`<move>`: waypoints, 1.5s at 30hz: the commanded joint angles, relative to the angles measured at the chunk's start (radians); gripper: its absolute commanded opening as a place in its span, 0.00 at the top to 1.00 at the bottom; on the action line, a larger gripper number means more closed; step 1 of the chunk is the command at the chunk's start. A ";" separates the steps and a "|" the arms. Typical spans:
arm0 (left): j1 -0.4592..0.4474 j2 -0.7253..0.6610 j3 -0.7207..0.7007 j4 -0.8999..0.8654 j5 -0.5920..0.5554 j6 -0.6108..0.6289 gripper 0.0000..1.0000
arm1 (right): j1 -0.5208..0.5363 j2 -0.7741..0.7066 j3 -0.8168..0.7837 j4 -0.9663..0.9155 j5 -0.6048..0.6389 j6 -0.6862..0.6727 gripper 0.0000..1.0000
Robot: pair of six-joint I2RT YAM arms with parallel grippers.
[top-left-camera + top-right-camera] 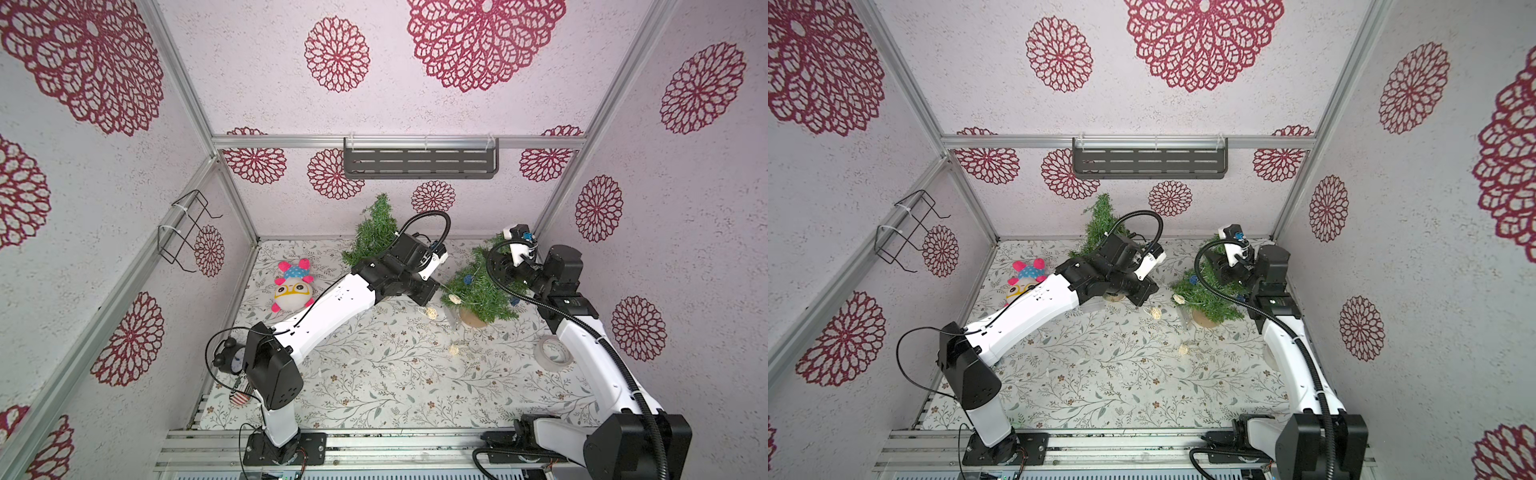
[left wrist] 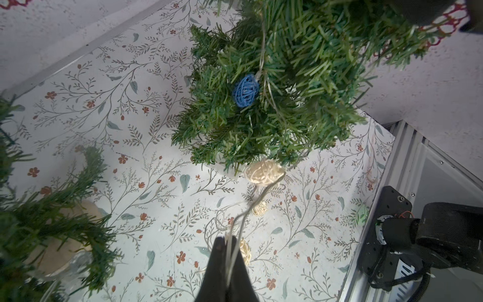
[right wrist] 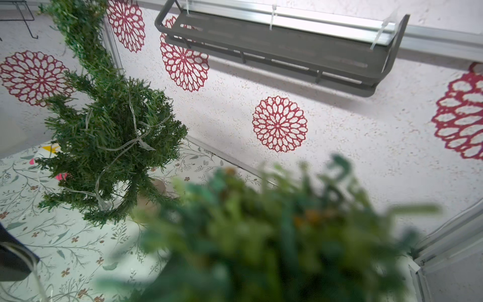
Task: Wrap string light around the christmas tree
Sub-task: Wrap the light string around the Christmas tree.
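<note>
The left tool (image 2: pixel 226 239) is clamped shut on the string light (image 2: pixel 264 172), whose wire runs up into the christmas tree (image 2: pixel 287 109), with slack lying on the counter (image 2: pixel 130 130) beside the tree's pot (image 1: pixel 473 318). The right tool (image 1: pixel 503 268) sits at the treetop; I cannot tell its opening. A hard tug could topple the tree or strip wound loops

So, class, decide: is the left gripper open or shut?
Shut. In the left wrist view the left gripper has its fingers together, pinching the string light that leads to the christmas tree.

Mat (image 1: pixel 395 390) front open; left tree (image 1: pixel 374 232), right tree (image 1: pixel 482 291) crowd back
</note>
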 commanded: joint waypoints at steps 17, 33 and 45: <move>0.022 -0.037 -0.083 0.072 0.164 -0.062 1.00 | 0.004 -0.288 0.000 -0.281 0.221 0.259 0.31; 0.097 -0.093 -0.222 0.231 0.372 -0.235 1.00 | 0.052 -0.562 -0.173 -0.474 0.019 0.490 0.52; 0.105 -0.100 -0.199 0.242 0.394 -0.334 1.00 | 0.493 -0.517 -0.361 -0.253 0.276 0.541 0.54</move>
